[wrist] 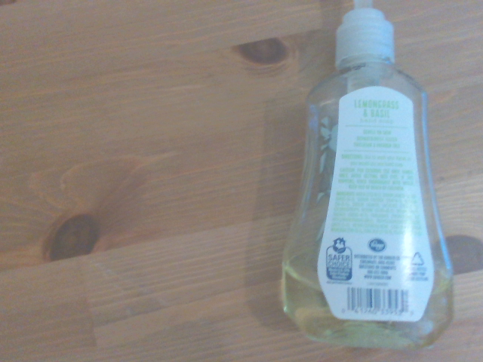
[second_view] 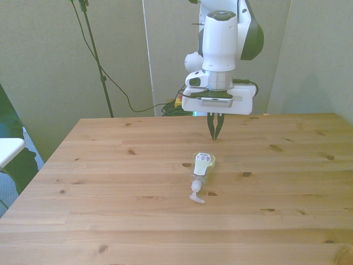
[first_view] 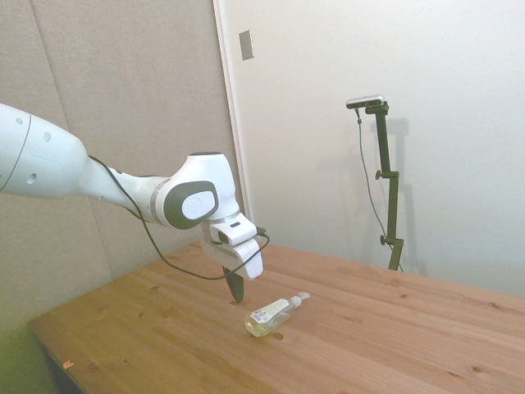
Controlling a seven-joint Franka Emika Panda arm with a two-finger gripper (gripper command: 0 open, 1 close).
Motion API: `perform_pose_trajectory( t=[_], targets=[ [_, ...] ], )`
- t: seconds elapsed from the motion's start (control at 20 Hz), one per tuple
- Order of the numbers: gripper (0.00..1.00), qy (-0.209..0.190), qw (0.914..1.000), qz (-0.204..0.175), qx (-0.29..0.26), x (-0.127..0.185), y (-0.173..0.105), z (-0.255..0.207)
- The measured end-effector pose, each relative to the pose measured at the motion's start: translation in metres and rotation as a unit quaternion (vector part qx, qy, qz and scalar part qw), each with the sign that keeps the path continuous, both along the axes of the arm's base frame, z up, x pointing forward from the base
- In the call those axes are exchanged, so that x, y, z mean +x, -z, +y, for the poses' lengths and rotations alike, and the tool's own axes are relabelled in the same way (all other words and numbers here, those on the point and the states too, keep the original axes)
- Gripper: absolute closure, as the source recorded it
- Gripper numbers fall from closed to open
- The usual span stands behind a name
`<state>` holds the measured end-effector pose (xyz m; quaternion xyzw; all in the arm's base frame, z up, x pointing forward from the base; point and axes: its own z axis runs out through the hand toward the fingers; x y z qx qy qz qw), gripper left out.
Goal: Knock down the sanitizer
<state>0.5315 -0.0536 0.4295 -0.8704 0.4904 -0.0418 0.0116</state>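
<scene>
- white arm [first_view: 49, 168] comes in from the side view's left, pretty much level, then bends down at the rounded wrist joint [first_view: 197, 197]
- gripper [second_view: 214, 130] points straight down, dark fingers [first_view: 235, 285] pinched together into a narrow point, nothing between them
- fingertips hang just above the tabletop, looks like a small gap under them
- black cable loops loosely under the wrist

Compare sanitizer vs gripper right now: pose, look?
The sanitizer lies flat on the table, its pump toward the camera in the front view; the gripper points straight down. The sanitizer is clear with a pale label; the gripper's fingers are dark and closed. They are apart.
</scene>
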Motion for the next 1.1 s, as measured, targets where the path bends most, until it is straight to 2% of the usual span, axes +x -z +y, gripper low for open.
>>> perform_pose_trajectory(
  t=[0.05, 0.45, 1.1],
  targets=[
    [0.0, -0.006, 1.0, 0.002, 0.0, -0.003, 0.001, 0.006],
    [0.0, -0.035, 0.9993, 0.016, -0.002, -0.037, 0.002, 0.037],
    [0.0, -0.043, 0.9989, 0.02, -0.006, -0.078, -0.001, 0.045]
  ],
)
